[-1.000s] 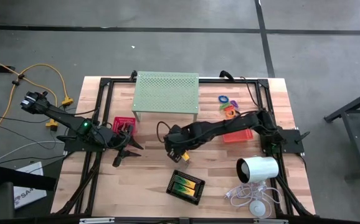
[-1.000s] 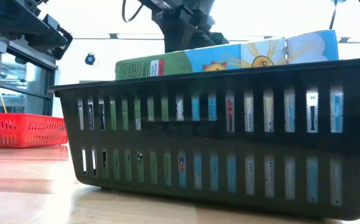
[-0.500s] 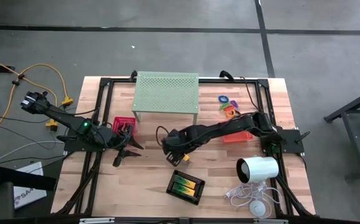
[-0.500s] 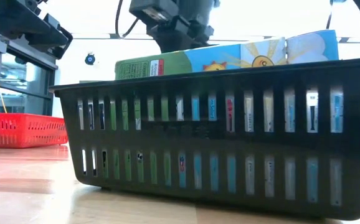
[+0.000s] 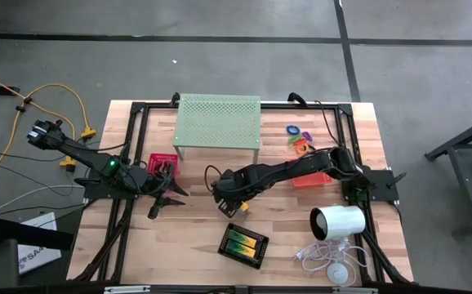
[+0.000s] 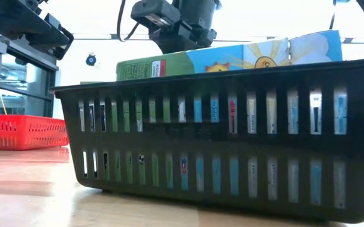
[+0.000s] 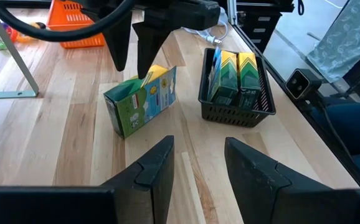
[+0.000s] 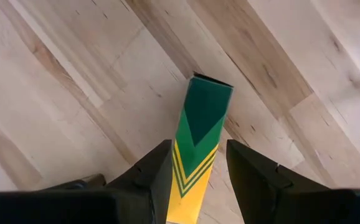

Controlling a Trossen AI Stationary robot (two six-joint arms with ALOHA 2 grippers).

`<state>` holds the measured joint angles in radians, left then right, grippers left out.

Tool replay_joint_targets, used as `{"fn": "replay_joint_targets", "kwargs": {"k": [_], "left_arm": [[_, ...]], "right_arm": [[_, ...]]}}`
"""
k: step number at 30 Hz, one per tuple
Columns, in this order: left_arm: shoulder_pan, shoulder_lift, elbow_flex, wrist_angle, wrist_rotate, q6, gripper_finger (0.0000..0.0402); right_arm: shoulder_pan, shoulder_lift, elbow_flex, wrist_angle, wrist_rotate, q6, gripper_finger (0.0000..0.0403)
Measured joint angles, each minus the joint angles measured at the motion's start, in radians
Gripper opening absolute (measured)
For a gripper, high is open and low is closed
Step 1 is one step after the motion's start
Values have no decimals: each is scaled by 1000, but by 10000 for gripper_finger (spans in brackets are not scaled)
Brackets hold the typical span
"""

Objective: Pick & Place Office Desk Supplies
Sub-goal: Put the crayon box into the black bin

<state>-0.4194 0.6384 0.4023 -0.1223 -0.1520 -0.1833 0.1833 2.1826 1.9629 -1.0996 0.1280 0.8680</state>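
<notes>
On the left side of the table the left gripper (image 5: 164, 198) hangs well above the wood with its two dark fingers parted and nothing between them, just beside the small red mesh plastic tray (image 5: 162, 161). It is pointed toward the middle of the table. The working pincer is further right: the right gripper (image 5: 233, 201), whose arm reaches across from the right side. It stands directly over the small green-and-yellow cardboard carton (image 7: 141, 99), which rests on the bare wood near the table's centre. Its fingers are set moderately wide and straddle the carton's upper end. The right wrist view shows a thin gap on each side, so I judge the carton is bracketed but not clamped. The carton's long axis runs along the slot between the fingers, away from the wrist, so the broad faces are what the fingers would meet. Closing straight in looks enough, with no turn of the wrist. The right arm is plainly the nearer one. Just right of the carton and toward the table's front edge sits the black slotted plastic basket (image 7: 233, 115), already holding similar cartons upright. It is the likely destination, a short carry. The orange mesh tray (image 5: 309, 179) lies further right, beneath the right arm.
</notes>
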Motion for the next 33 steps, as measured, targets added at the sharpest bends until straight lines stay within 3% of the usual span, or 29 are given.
{"fn": "replay_joint_targets", "kwargs": {"k": [18, 33], "left_arm": [[0, 0, 0, 0, 4, 0, 136], [0, 0, 0, 0, 3, 0, 136]], "right_arm": [[0, 0, 0, 0, 4, -10, 139], [0, 0, 0, 0, 0, -6, 205]]}}
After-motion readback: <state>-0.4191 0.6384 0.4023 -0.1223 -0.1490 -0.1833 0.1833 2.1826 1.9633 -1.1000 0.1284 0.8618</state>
